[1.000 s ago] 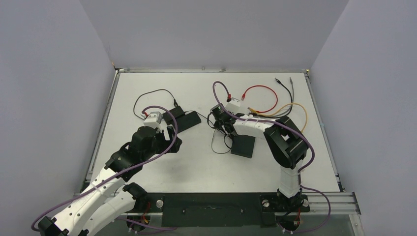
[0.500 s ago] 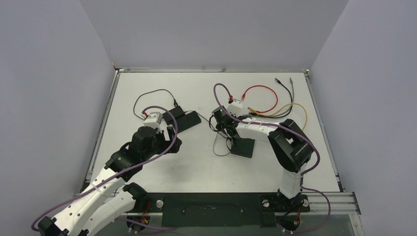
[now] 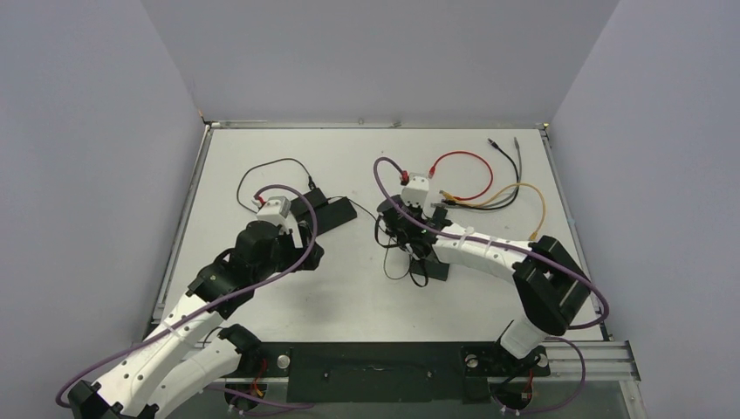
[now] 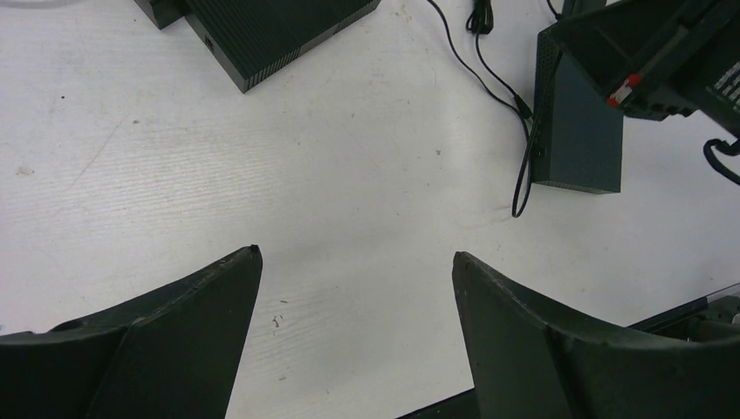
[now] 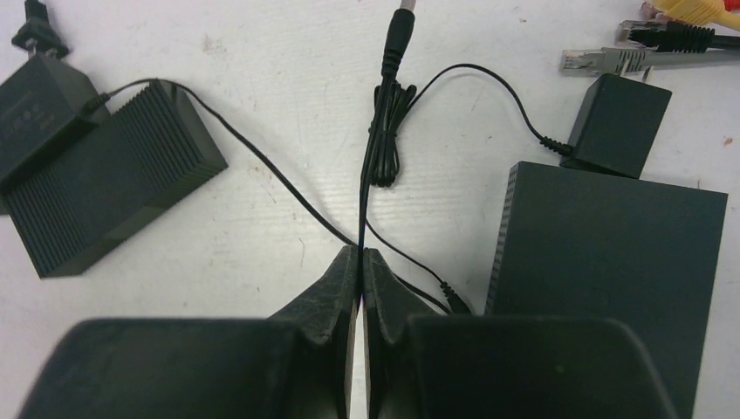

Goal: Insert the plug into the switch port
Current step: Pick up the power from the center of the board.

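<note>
Scuffed, matt white table (image 4: 349, 175); ribbed dark switch (image 5: 602, 262), seemingly matt plastic; smooth black-sheathed cable (image 5: 371, 166).

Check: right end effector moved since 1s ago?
Yes. Top view: right end effector, shut on the black cable, moved mostly upward, away from the table.

Legible markings: none can be read in any view.
The only trace of print is a patch of small white lettering on the black wrist housing of the right arm (image 4: 689, 52), at the right edge of the left wrist view, and it is too small and blurred to make out. A red-and-white tag (image 4: 621, 90) on the lower corner of that housing shows colour only, with no character that I can tell.
</note>
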Available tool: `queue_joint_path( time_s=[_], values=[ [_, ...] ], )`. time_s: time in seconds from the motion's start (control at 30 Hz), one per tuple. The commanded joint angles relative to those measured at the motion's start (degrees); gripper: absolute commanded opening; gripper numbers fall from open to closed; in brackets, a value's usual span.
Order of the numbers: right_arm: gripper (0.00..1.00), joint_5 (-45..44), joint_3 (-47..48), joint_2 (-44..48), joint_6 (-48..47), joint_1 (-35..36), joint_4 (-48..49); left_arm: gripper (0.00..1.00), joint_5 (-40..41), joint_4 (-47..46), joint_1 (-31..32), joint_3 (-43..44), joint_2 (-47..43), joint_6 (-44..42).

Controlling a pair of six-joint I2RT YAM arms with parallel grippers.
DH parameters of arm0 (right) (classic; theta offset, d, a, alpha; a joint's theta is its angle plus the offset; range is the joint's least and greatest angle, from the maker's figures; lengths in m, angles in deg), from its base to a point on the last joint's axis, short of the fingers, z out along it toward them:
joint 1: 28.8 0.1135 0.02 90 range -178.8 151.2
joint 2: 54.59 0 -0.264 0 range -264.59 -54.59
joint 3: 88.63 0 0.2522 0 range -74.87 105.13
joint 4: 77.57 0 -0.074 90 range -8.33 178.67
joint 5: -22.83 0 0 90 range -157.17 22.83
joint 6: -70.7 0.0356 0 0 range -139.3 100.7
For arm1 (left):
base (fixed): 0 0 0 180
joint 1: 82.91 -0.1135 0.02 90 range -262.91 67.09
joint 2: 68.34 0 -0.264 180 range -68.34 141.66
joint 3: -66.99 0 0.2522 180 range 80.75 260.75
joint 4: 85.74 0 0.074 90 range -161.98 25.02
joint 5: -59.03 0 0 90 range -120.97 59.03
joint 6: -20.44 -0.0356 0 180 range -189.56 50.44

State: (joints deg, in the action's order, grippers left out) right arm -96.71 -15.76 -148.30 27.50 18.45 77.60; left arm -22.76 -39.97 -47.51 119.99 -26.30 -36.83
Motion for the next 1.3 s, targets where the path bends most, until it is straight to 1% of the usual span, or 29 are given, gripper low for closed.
queue_joint_path(
  time_s=[0.0,0.17,0.27,0.33,0.43,0.47,0.6,0.7,0.8,0.97,1.1,1.27],
  values=[
    [0.00,2.59,-5.93,7.62,-8.14,1.29,5.96,0.79,-1.91,-0.77,-0.42,4.61,-0.10,-1.03],
    [0.00,14.24,-15.47,16.41,-17.59,1.91,16.69,0.79,-6.57,-2.14,-0.50,5.45,-0.36,-2.30],
    [0.00,19.25,-20.92,23.43,-21.62,2.50,19.85,0.81,-10.17,-3.43,-0.50,5.74,-0.10,-3.02],
    [0.00,23.88,-22.76,27.12,-24.32,3.19,20.20,0.83,-12.73,-3.98,-0.60,6.12,0.16,-3.51],
    [0.00,28.11,-24.46,31.76,-27.85,4.49,18.62,0.85,-16.84,-4.47,-0.73,7.07,0.51,-4.24],
    [0.00,30.99,-25.03,33.86,-28.91,4.86,18.23,0.85,-17.75,-4.62,-0.75,7.34,0.85,-4.56],
    [0.00,33.15,-25.65,39.38,-32.95,8.80,14.49,0.86,-24.32,-4.96,-0.79,8.84,2.17,-5.05],
    [0.00,35.79,-24.99,41.81,-35.32,10.23,9.80,0.85,-28.92,-5.14,-0.86,9.63,2.56,-5.42],
    [0.00,40.52,-24.66,44.08,-36.21,10.98,7.27,0.86,-33.08,-6.21,-0.94,9.64,2.67,-4.80],
    [0.00,41.58,-24.66,45.38,-36.79,13.13,7.05,0.85,-39.22,-9.53,-1.06,9.48,3.10,-2.46],
    [0.00,44.32,-25.67,46.07,-38.96,15.56,8.75,0.84,-43.53,-11.99,-1.25,9.07,2.96,-0.39],
    [0.00,46.83,-26.37,47.83,-41.28,17.50,10.21,0.80,-48.26,-12.87,-1.42,8.28,3.71,1.03]
  ],
)
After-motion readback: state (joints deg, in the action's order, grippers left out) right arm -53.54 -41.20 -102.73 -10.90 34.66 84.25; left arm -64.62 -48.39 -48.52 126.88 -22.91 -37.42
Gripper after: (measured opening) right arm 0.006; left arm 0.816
